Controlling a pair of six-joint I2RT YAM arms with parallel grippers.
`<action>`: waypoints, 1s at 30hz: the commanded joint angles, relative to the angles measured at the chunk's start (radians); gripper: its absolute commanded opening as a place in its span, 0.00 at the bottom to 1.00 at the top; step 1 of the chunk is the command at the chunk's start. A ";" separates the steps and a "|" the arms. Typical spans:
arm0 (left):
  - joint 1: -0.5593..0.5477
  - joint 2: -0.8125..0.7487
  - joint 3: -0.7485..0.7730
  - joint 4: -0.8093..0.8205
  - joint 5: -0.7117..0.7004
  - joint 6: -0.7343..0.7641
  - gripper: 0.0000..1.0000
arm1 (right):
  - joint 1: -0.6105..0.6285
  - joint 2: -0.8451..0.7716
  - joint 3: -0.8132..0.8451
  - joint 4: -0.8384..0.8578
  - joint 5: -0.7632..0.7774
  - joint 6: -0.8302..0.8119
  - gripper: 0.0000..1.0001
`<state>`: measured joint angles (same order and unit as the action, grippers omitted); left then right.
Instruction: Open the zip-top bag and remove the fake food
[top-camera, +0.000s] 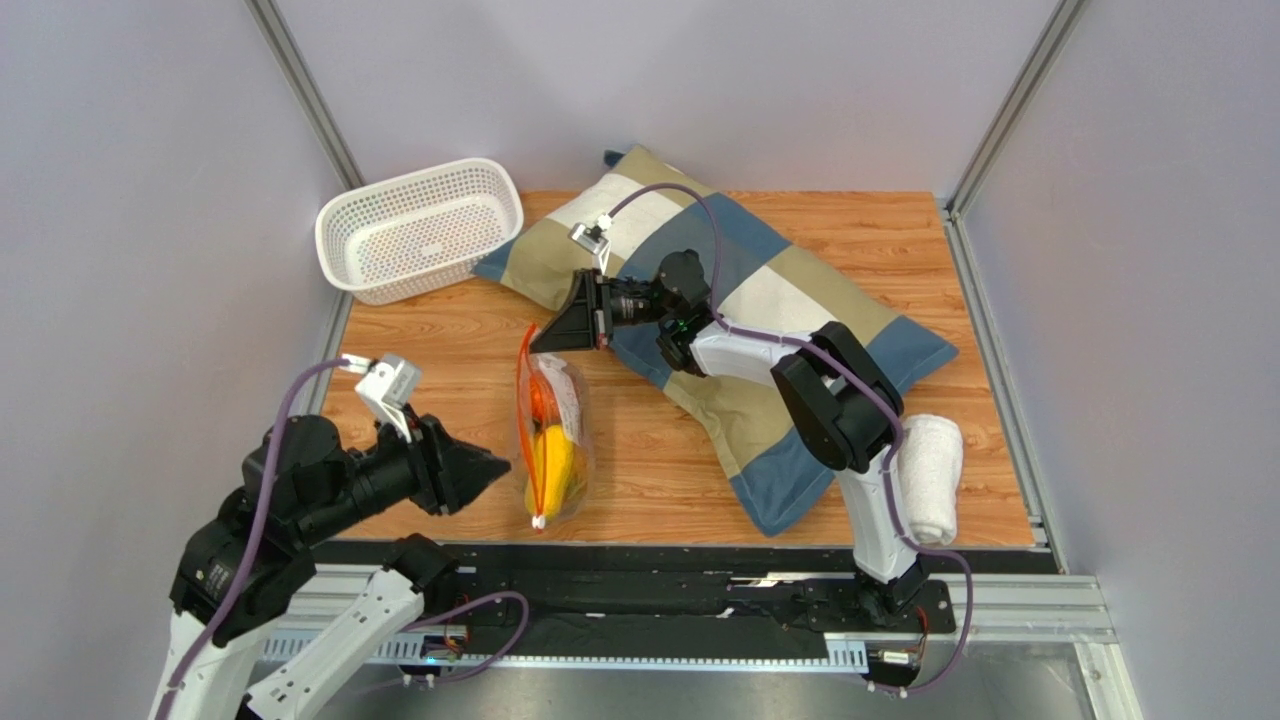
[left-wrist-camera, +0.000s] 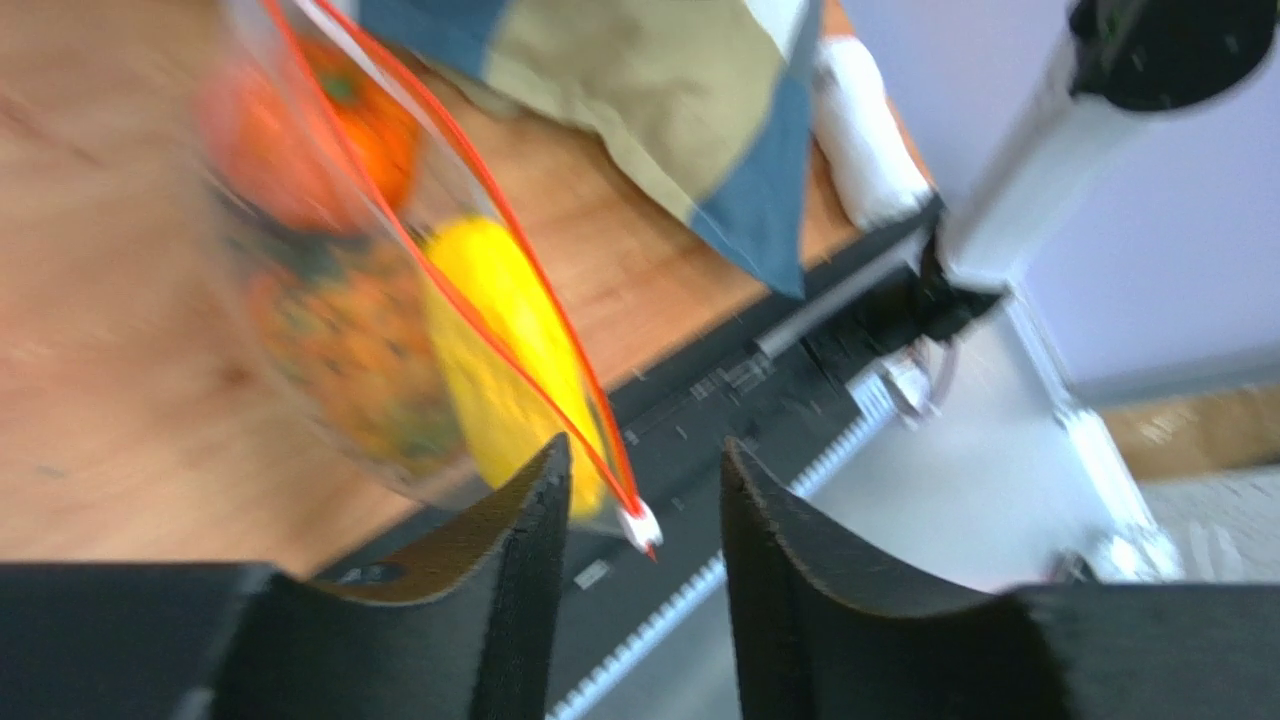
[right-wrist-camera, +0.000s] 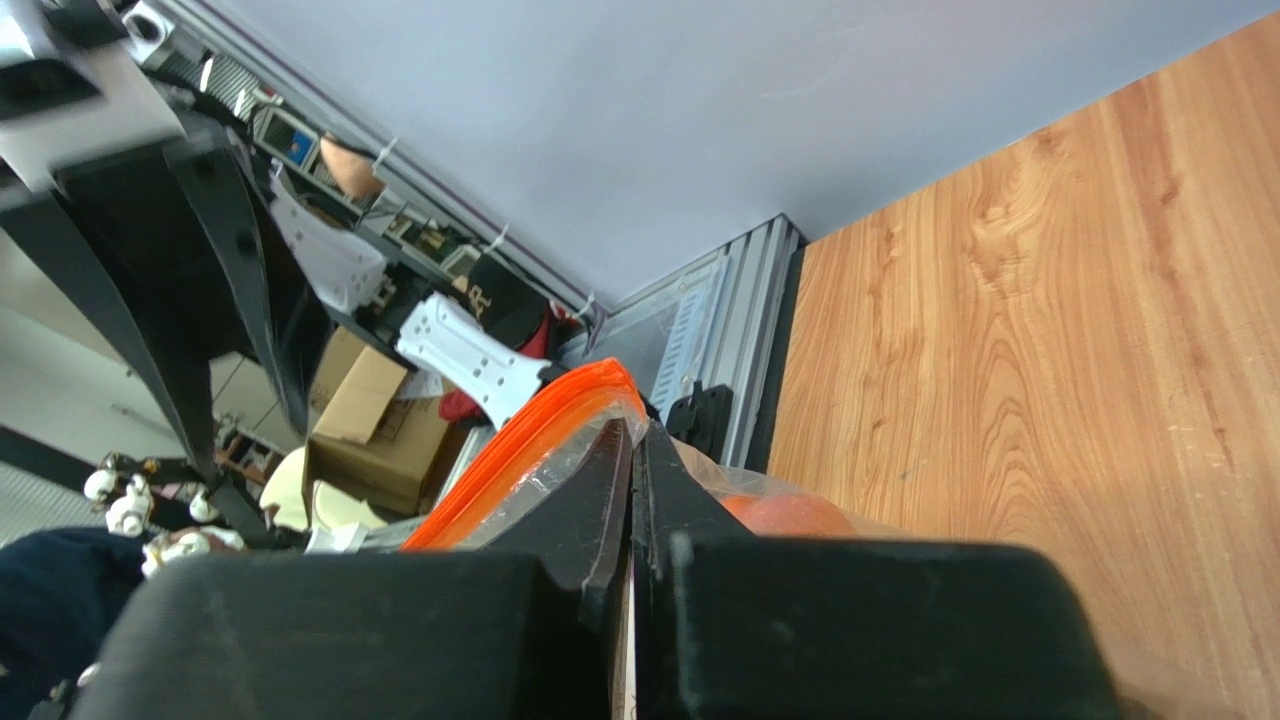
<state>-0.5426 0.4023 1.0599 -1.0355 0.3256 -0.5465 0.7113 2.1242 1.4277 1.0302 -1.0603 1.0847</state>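
The clear zip-top bag (top-camera: 556, 438) is held up above the wooden table, its orange-red zip strip (top-camera: 525, 428) along its left side. Inside show a yellow piece (top-camera: 556, 468) and an orange piece (top-camera: 543, 399). My right gripper (top-camera: 538, 342) is shut on the bag's far corner; its wrist view shows the jaws (right-wrist-camera: 631, 438) pinching clear plastic by the strip (right-wrist-camera: 519, 450), with an orange-red round fruit (right-wrist-camera: 781, 515) behind. My left gripper (top-camera: 504, 470) is open just left of the bag's near end. In its wrist view the white slider (left-wrist-camera: 642, 527) sits between the spread fingertips (left-wrist-camera: 646, 447), untouched.
A white perforated basket (top-camera: 416, 225) stands at the back left. A blue, tan and white pillow (top-camera: 751, 300) lies under the right arm. A rolled white towel (top-camera: 929, 477) is at the near right. The black rail (top-camera: 676, 578) runs along the table's near edge.
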 joint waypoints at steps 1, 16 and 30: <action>0.000 0.105 0.074 0.011 -0.247 0.105 0.52 | 0.004 -0.007 0.020 0.070 -0.076 -0.002 0.00; 0.047 0.414 -0.106 0.268 -0.245 0.138 0.39 | 0.002 -0.113 -0.045 -0.085 -0.035 -0.087 0.05; 0.089 0.385 -0.175 0.477 -0.019 0.096 0.00 | 0.137 -0.584 -0.045 -1.538 1.010 -0.456 0.96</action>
<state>-0.4572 0.7734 0.8948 -0.6529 0.2470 -0.4290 0.7853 1.6405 1.4055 -0.2447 -0.3534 0.6540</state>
